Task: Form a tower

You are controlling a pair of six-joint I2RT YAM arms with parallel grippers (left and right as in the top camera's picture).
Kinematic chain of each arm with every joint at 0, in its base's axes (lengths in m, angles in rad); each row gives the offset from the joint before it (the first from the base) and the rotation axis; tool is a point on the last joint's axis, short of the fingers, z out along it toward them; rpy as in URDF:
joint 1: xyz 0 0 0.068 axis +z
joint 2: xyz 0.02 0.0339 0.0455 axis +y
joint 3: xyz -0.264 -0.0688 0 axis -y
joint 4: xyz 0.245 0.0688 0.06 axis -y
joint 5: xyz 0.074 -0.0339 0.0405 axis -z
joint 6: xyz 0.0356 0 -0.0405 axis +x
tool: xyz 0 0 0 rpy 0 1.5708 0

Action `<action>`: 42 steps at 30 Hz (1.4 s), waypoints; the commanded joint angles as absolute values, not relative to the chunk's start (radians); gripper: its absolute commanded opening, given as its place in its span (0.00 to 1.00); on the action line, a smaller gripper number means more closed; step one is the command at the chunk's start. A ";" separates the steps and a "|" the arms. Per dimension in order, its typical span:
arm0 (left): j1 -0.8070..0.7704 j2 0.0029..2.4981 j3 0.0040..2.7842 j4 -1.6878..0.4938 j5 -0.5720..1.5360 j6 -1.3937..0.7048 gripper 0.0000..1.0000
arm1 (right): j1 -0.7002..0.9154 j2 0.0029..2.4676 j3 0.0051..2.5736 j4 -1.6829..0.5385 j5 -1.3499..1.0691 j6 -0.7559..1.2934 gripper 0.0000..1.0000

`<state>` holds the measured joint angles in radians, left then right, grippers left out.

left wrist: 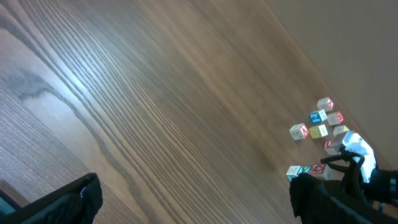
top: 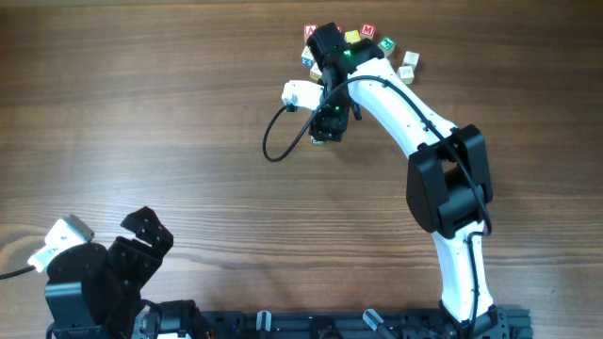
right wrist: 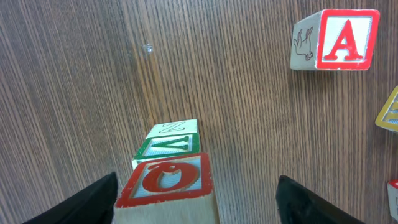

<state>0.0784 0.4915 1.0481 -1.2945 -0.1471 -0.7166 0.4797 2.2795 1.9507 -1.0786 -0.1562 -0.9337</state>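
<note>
The tower (right wrist: 166, 163) is a short column of pale wooden letter cubes seen from above in the right wrist view: a red O cube (right wrist: 165, 180) on top and green-printed cubes (right wrist: 168, 148) below it. My right gripper (right wrist: 198, 194) is open and straddles the top cube, which stands close beside the left finger (right wrist: 93, 200) and far from the right finger (right wrist: 311, 200). In the overhead view the right gripper (top: 328, 125) covers the tower. From the left wrist the tower (left wrist: 305, 170) shows far off. My left gripper (left wrist: 194, 200) is open and empty, low at the table's near left (top: 146, 233).
Loose letter cubes lie just beyond the tower: a red A cube (right wrist: 345, 38), a yellow-edged cube (right wrist: 388, 109), and in the overhead view a red one (top: 367, 31), a green one (top: 386, 44) and pale ones (top: 409, 62). A black cable (top: 275, 141) loops left of the right wrist.
</note>
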 commanded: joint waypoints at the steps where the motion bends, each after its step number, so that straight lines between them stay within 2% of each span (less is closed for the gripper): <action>1: 0.074 0.487 1.047 -1.292 -0.139 -0.719 1.00 | 0.478 2.308 1.914 -1.047 -0.176 -0.942 0.87; 6: 0.074 0.487 1.047 -1.292 -0.139 -0.719 1.00 | 0.478 2.308 1.904 -1.024 -0.175 -0.943 0.87; 17: 0.074 0.487 1.047 -1.292 -0.139 -0.719 1.00 | 0.478 2.308 1.904 -1.024 -0.176 -0.943 0.69; 25: 0.074 0.487 1.047 -1.292 -0.139 -0.719 1.00 | 0.478 2.308 1.904 -1.025 -0.176 -0.942 0.62; 42: 0.074 0.487 1.047 -1.292 -0.139 -0.719 1.00 | 0.478 2.308 1.904 -1.025 -0.176 -0.943 0.56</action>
<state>0.0784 0.4915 1.0481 -1.2945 -0.1471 -0.7166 0.4797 2.2818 1.9125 -1.0267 -0.1562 -0.9375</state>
